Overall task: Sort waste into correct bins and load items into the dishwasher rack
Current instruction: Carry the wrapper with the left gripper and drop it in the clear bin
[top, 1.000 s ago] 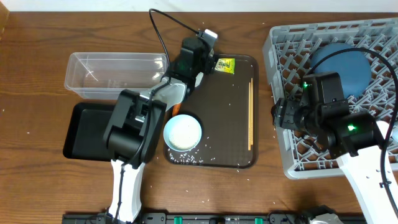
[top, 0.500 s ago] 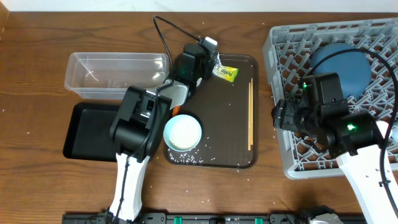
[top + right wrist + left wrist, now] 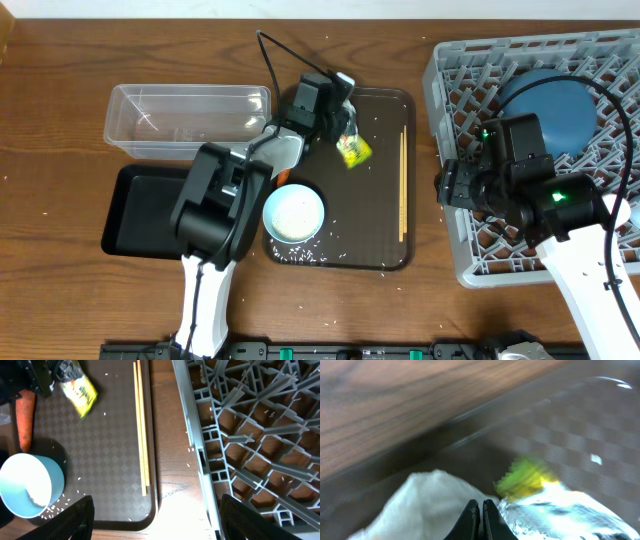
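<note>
My left gripper (image 3: 343, 122) is shut on the yellow-green and silver snack wrapper (image 3: 353, 150), which hangs over the back of the brown serving tray (image 3: 375, 235). The left wrist view has the jaws (image 3: 480, 520) pressed together between the wrapper (image 3: 555, 510) and a white tissue (image 3: 420, 505). An orange carrot (image 3: 25, 417) lies left of the wrapper (image 3: 79, 392). My right gripper (image 3: 167, 525) is open over the gap between tray and grey dishwasher rack (image 3: 470, 262), holding nothing. Chopsticks (image 3: 403, 185) lie along the tray's right side. A blue plate (image 3: 550, 105) stands in the rack.
A blue cup (image 3: 294, 213) with rice in it sits at the tray's front left, with loose rice grains (image 3: 310, 255) around it. A clear tub (image 3: 185, 120) and a black tray (image 3: 140, 210) stand left of the serving tray.
The left gripper closed on the wrapper and drew it away from the tray's back edge toward the middle. The right arm stayed put.
</note>
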